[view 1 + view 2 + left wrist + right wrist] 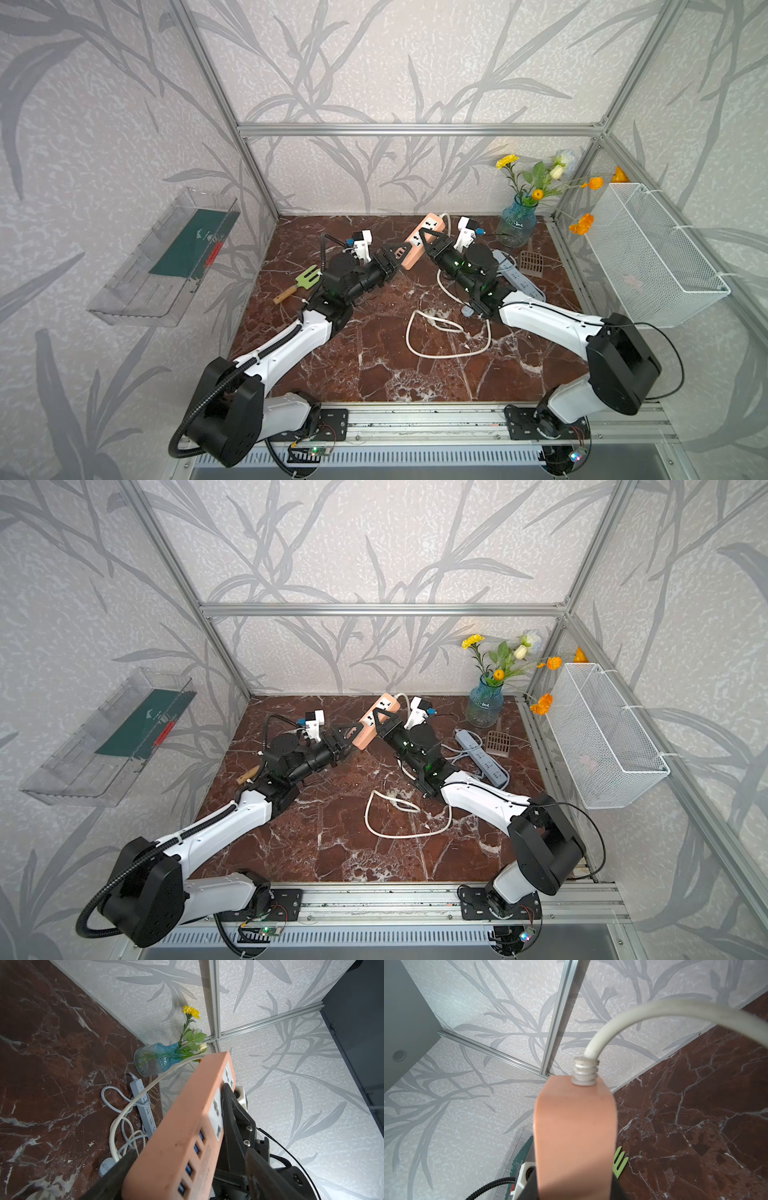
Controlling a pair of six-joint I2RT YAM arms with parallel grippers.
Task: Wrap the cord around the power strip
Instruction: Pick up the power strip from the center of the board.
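We look down on a dark red marble tabletop (374, 374) with two robot arms reaching away from us. Nearest, a cream cord (440, 357) lies in a loose loop on the stone between the arms.

Farther on, at the left, a green garden fork (306, 278) with a wooden handle lies flat beside the left arm.

Past the middle, both arms meet at a peach power strip (433, 226). It is held above the tabletop and tilted, with its cord end highest and farthest. The right pincer (422, 237) is clamped on the strip toward its cord end, one finger flat on the socket face. The left pincer (401, 255) sits at the strip's lower, nearer end with its jaws parted. In the left wrist view one finger (112, 1178) lies against the strip's side and the other finger (264, 1174) stands clear of it.

The cord leaves the strip's far end, arches over and drops behind the right arm toward the tabletop.

At the right, a blue-grey power strip (521, 279) with its own pale cord lies flat, and a brown slotted scoop (532, 262) lies just beside it. In the far right corner stands a blue glass vase (515, 228) of flowers.
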